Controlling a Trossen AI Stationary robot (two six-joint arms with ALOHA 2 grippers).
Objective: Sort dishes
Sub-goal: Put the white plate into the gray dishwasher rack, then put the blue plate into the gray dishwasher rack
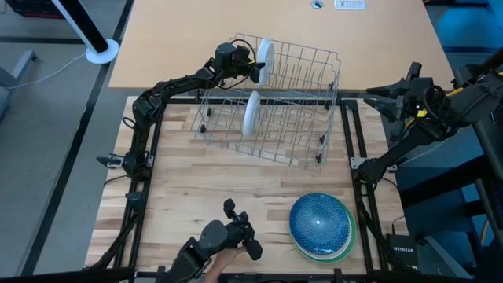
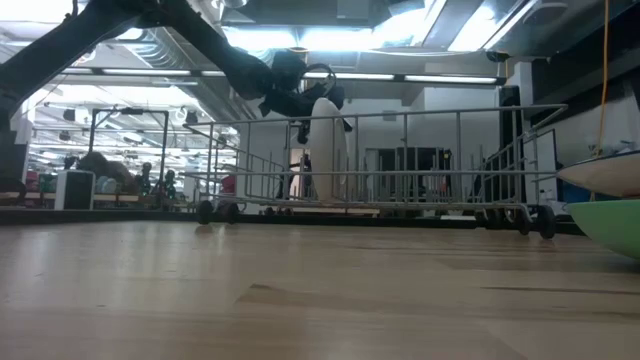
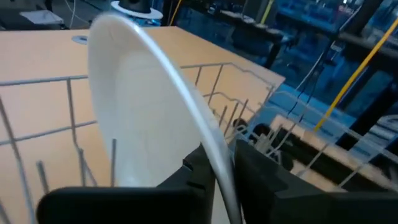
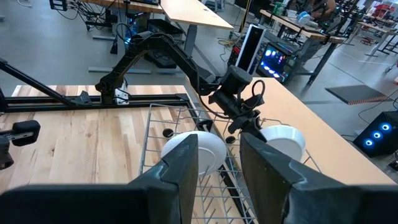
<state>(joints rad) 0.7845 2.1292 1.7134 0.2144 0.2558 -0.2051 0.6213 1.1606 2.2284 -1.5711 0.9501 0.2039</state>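
Stacked plates (image 2: 612,200) cut off, low view.

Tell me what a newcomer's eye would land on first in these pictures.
First, the grey wire rack at the table's far side, with one white plate standing on edge inside it. At its far left corner the left end effector has its fingers on either side of a second white plate's rim. Then the blue-topped stack of dishes at the near right, on a light green plate.

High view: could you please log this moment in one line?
left gripper at far white plate in rack | right gripper open, idle beside rack
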